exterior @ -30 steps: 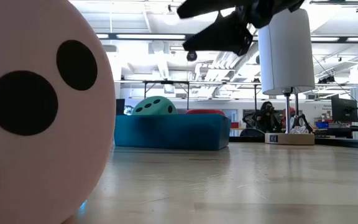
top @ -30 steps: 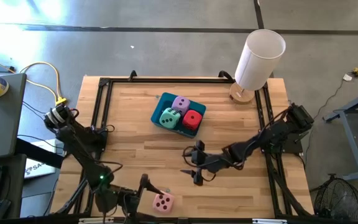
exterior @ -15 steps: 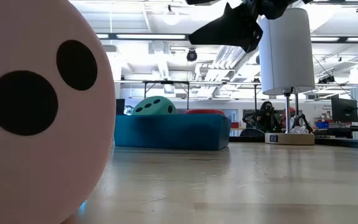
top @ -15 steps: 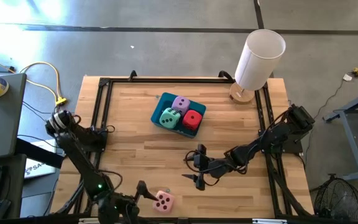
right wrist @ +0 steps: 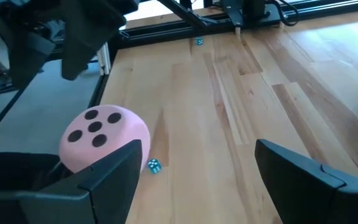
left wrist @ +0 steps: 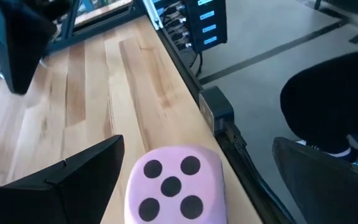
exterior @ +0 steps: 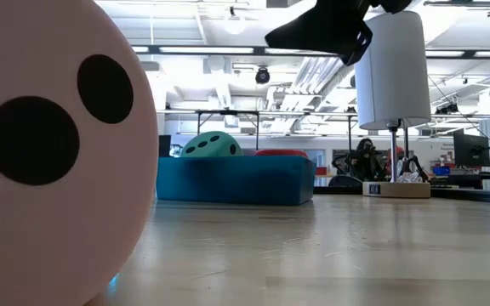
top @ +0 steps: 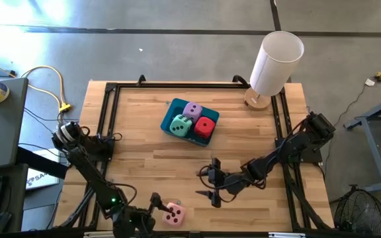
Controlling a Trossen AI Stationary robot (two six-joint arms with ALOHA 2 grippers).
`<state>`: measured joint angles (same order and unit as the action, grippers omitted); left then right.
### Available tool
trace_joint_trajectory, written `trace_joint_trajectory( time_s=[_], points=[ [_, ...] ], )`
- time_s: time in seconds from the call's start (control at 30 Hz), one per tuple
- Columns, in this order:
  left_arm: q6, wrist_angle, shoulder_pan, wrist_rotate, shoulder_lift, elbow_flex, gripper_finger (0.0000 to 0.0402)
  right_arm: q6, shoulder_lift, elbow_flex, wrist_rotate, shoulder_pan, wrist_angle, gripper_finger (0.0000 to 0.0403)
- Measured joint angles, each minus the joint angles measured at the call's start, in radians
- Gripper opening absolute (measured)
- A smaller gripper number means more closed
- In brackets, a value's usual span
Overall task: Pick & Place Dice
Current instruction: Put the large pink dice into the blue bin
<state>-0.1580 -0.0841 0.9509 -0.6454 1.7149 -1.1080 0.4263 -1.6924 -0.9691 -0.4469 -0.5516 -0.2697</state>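
So the pink die (top: 173, 213) sits right at the near edge of the tabletop (top: 144, 165), so close to the low camera that it fills the whole left side of that view (exterior: 49, 161) and blocks everything behind it. The left pincer (top: 152, 206) is right beside it at that near edge, fingers spread wide, with the die between them but nothing gripped; in its wrist view the die (left wrist: 171, 185) shows a five face and gets cut off at the frame edge. There's hardly any wood between the die and the black rail (left wrist: 225, 134) here, so not much room on that side.

A bit further in, the right pincer (top: 214, 180) hangs over open wood, fingers apart and empty. From the low view you only catch its dark underside (exterior: 321, 25) up top. Its wrist view shows a tiny teal die (right wrist: 153, 165) lying near the pink one, too small to read.

Plenty of bare boards in the middle. Further back, the teal tray (top: 174, 129) holds the mint green die (top: 180, 123), the lilac die (top: 192, 110) and the red die (top: 205, 127), packed tight. From the low view the tray wall hides most of them. At the far right corner stands a white cylinder (top: 275, 59) on a round base.
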Motion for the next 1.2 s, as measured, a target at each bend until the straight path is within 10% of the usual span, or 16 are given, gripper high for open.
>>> trace_joint_trajectory(
  time_s=[1.2],
  points=[
    [-0.149,0.111,-0.059,0.026,0.067,0.004,0.0400,0.037,0.000,0.000,-0.049,-0.038,-0.019,0.0305]
  ],
)
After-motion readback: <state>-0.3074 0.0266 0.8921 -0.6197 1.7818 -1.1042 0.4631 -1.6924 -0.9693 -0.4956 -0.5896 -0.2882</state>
